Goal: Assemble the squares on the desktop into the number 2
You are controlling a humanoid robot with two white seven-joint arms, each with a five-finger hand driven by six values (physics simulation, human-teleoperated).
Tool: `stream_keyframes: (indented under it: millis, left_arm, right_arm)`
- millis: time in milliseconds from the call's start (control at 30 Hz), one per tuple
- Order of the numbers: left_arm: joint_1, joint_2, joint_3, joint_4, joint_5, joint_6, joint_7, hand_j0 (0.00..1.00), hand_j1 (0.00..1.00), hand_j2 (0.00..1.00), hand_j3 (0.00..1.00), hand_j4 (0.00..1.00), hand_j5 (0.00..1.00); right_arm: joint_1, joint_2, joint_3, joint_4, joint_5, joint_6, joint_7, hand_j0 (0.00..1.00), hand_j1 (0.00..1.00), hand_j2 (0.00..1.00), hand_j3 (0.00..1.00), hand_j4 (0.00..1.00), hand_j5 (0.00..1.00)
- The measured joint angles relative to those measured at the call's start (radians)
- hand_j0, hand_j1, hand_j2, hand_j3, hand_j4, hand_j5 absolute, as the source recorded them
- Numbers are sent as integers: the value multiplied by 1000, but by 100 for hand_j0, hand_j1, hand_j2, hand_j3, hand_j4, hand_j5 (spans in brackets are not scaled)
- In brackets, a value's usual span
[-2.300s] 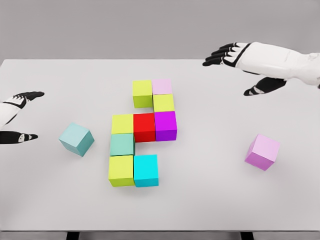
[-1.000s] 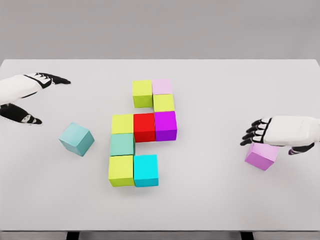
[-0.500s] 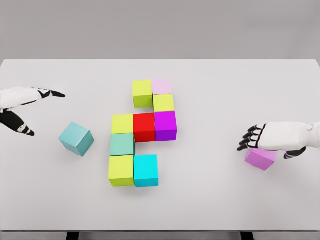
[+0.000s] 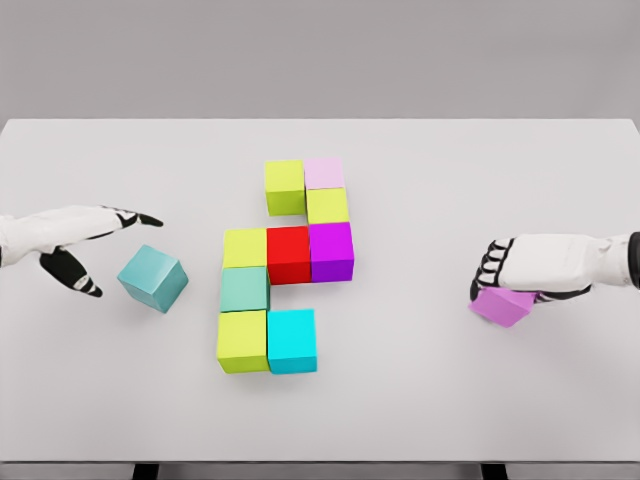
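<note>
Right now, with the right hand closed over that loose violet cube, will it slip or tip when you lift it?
The violet cube already sits tilted under the right hand, so it may rotate further in the grip. Its faces look flat and smooth, so some slipping is possible. It appears rigid and probably won't deform or roll once set flat on the table.

Left hand (image 4: 75, 238): low at left edge, fingers spread, empty.
Right hand (image 4: 530, 265): at right, palm down, fingers curled.

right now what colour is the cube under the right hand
Pinkish purple cube, seen in the head view under the right hand.
</note>
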Motion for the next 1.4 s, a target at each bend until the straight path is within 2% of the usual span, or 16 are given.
stream_keyframes:
  millis: [167,400,733,800,967,1067,1400]
  left_arm:
    - [0,-32,-8,0,-43,10,0,100,100,100,100,100,100]
    - [2,-64,-16,0,-86,13,0,100,100,100,100,100,100]
    - [11,-91,-36,2,-132,14,0,100,100,100,100,100,100]
    - [12,-96,-39,3,-142,14,0,100,100,100,100,100,100]
    - [11,-102,-47,5,-152,14,0,100,100,100,100,100,100]
    - [9,-106,-49,7,-158,14,0,100,100,100,100,100,100]
    - [6,-119,-50,8,-173,10,0,95,95,95,95,95,95]
  right_arm:
    - [-20,57,2,-36,-22,-1,-1,45,45,45,45,45,45]
    - [-67,121,10,-48,-27,0,-1,45,45,45,45,45,45]
    - [-115,214,79,-50,-27,-1,0,48,48,48,48,48,48]
    - [-141,241,106,-50,-28,0,-1,48,48,48,48,48,48]
    - [-156,293,182,-50,-28,0,-1,48,48,48,48,48,48]
    - [-160,313,216,-50,-27,-1,0,51,51,51,51,51,51]
    - [-179,350,245,-51,-30,0,0,51,51,51,51,51,51]
